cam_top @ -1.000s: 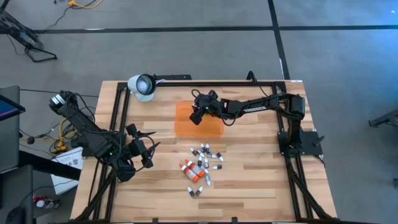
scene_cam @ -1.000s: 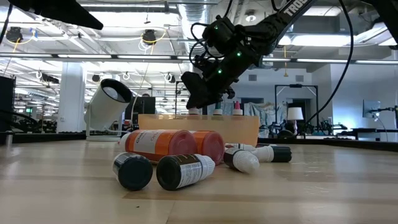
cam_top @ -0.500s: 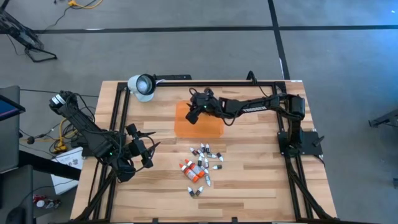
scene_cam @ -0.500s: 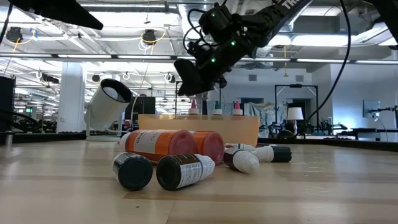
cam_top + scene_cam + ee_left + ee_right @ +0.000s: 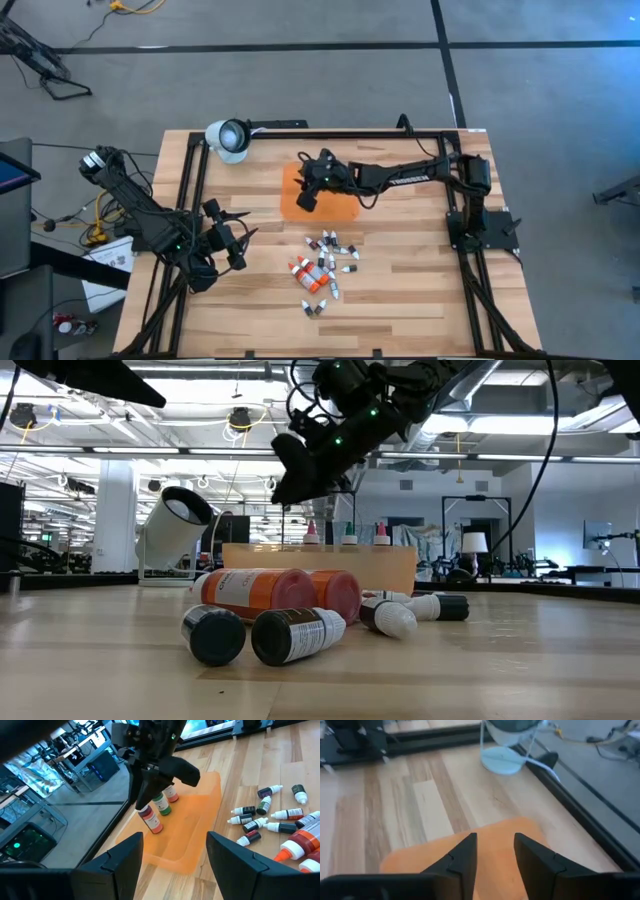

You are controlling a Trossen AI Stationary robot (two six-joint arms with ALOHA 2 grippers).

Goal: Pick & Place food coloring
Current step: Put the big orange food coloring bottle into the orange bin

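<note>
Above the orange tray point(image 5: 340, 207), the right gripper point(image 5: 309, 200) hangs with its fingers point(image 5: 540, 865) apart and empty over three small bottles point(image 5: 159, 810) standing upright on the tray, so a placing step looks just finished. The next move calls for reaching to the pile of food coloring point(image 5: 324, 270) lying loose on the table nearer the front. Off at the table's left edge the left gripper point(image 5: 243, 236) waits, open; the bottles' labels are too small to read.
</note>
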